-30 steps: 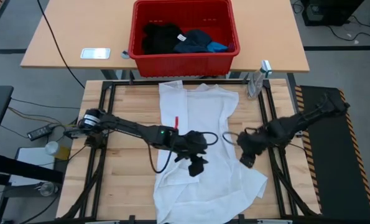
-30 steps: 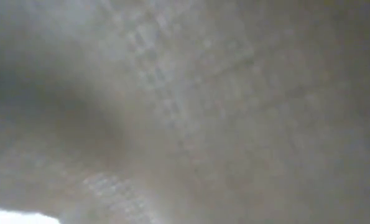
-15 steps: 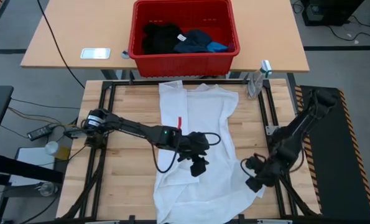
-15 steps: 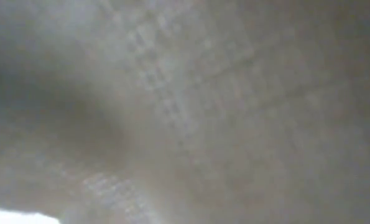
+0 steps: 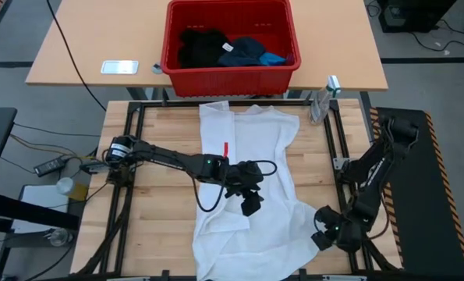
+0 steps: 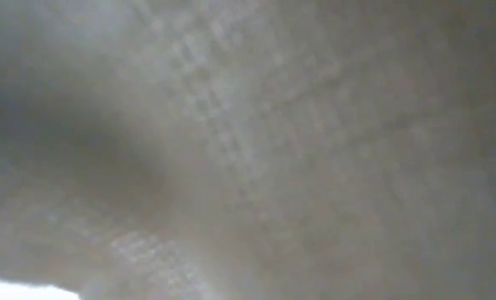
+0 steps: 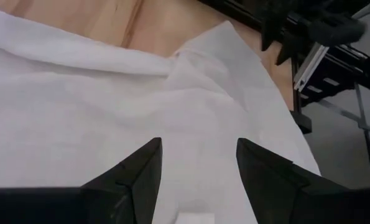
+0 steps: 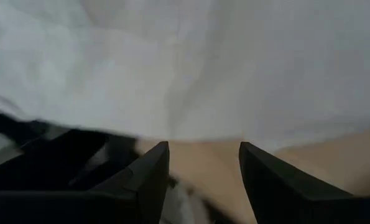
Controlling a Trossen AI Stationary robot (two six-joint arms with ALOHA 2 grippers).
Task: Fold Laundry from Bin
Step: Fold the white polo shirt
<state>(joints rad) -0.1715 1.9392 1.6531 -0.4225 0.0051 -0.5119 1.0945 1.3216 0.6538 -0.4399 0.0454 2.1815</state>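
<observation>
- High view, left to right: left gripper (image 5: 249, 204) hovers over the middle of the large white garment (image 5: 255, 148), fingers spread, grasping nothing; the left wrist view shows bare cloth between them.
- White garment lies spread lengthwise on the wooden table (image 5: 154, 226), creased, its left side already folded inward.
- Red bin (image 5: 230, 70) stands beyond the table's far edge, holding the black garment (image 5: 200, 45), navy garment (image 5: 243, 51) and blue garment (image 5: 273, 58); these remain to be folded.
- Right gripper (image 5: 323, 236) sits at the garment's near right corner, fingers apart, empty.
- Against the earlier frame: the right gripper has travelled from mid-cloth toward the near edge; the left has barely shifted.
</observation>
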